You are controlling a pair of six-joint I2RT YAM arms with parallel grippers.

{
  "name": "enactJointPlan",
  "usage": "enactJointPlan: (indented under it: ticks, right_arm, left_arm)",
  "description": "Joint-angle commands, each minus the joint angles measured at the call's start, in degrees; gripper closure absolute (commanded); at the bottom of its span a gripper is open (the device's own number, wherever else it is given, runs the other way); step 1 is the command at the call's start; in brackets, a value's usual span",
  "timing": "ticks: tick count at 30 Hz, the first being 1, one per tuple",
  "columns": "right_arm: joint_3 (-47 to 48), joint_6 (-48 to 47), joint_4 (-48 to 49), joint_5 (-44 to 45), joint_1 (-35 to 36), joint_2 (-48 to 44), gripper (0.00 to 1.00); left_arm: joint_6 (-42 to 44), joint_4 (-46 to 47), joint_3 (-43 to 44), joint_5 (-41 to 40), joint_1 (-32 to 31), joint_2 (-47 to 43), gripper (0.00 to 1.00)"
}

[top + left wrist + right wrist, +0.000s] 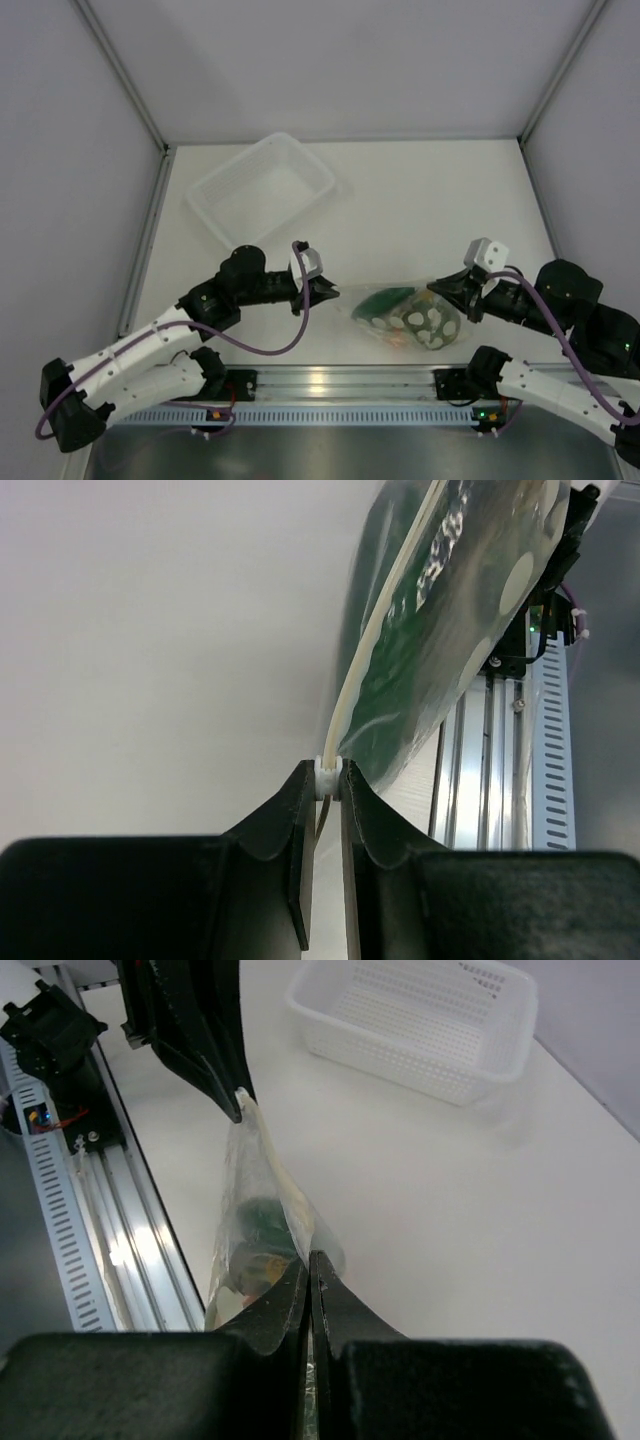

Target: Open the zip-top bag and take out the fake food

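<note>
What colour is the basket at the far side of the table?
The basket is translucent white with fine perforations, clearest in the right wrist view.

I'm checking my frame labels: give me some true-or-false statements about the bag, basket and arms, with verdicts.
1. Both the left end effector and right end effector pinch the zip-top bag. True.
2. The fake food lies in the white basket. False: it is inside the bag.
3. The bag is stretched between the arms. True.
4. The left end effector is open. False: shut on the bag's zip edge.
</note>
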Motion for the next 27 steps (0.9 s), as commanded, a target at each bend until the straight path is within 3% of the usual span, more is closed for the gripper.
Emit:
enactJointPlan:
  ticks: [1,6,15,17,18,21,24,27]
  right_arm:
    - [4.7,2.3,1.0,8.8,0.6,-1.4,1.00]
    - [6.4,2.7,0.4,10.5,0.6,-3.0,1.00]
    - [6.0,2.6,1.3,5.2,0.6,-2.8,1.00]
    - [3.5,2.7,3.0,2.8,0.6,-2.5,1.00]
    - [2.8,2.3,4.2,2.3,0.6,-2.4,1.00]
    - [0.5,1.2,5.9,0.6,0.6,-2.4,1.00]
    - [-1.7,-0.1,6.8,-2.7,0.6,-3.1,1.00]
    - [-2.7,-0.7,6.7,-4.9,0.6,-2.9,1.00]
  left_arm:
    - [-1.9,4.3,-3.5,-2.3,2.6,-1.3,1.00]
    - [-2.7,7.4,-5.2,1.9,7.5,0.0,1.00]
    - [-3.6,7.7,-3.3,12.1,8.6,2.6,1.00]
    - [-4.3,7.7,-2.3,14.3,8.6,2.6,0.79]
    - [-4.3,7.7,-0.8,15.7,8.6,2.6,0.58]
    - [-6.0,7.7,1.7,16.5,8.6,3.0,0.14]
    - [-6.2,7.8,5.3,15.1,8.6,3.6,0.02]
    - [-6.9,8.2,9.0,10.7,8.6,6.0,0.02]
